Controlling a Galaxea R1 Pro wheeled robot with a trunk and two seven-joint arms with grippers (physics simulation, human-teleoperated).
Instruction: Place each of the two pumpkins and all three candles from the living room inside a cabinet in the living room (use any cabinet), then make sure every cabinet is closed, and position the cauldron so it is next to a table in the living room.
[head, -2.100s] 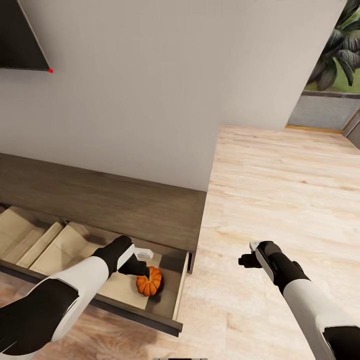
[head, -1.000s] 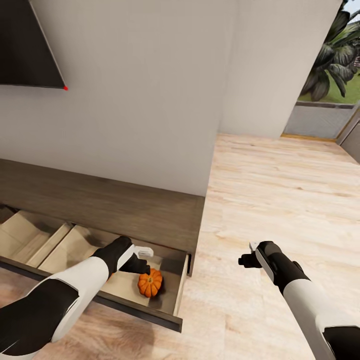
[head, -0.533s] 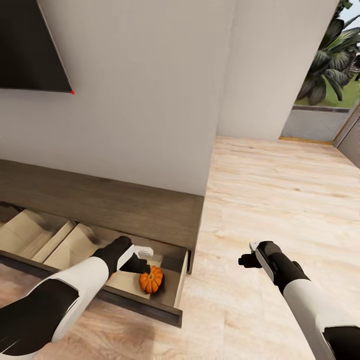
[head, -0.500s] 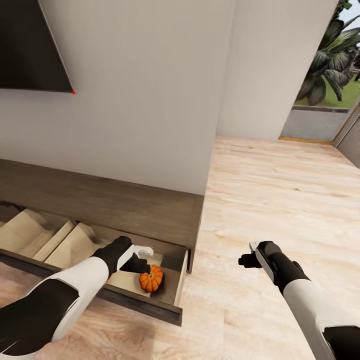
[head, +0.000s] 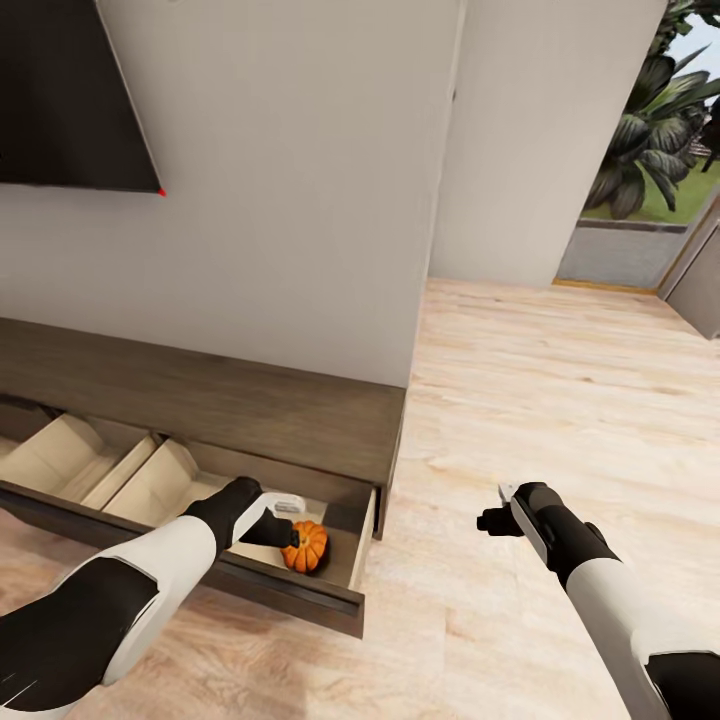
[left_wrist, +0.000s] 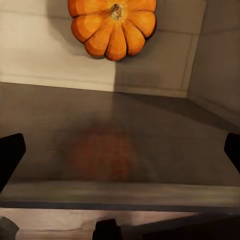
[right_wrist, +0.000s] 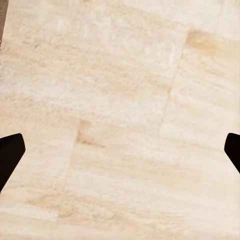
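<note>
Here, at the far left, a black TV (head: 60, 100) hangs on the wall above the long dark cabinet (head: 200, 400), whose drawer (head: 300, 590) stands pulled out toward the robot. The left gripper (head: 285, 520) hovers over the right end of that drawer, jaws spread wide and holding nothing (the left wrist view shows both fingertips far apart at the frame's edges). One pumpkin (head: 305, 546) rests on the pale drawer floor just beside the gripper, near the drawer's right wall and apart from the jaws. Further right, the right gripper (head: 497, 508) hangs over bare wood floor (head: 560, 400), its jaws likewise wide apart and empty.

The risk, as I judge it, lies in shutting the drawer: the left arm hovers above it, so pushing the front before lifting clear could jam the wrist against the cabinet's top. A hard shove might also send the round pumpkin rolling.
</note>
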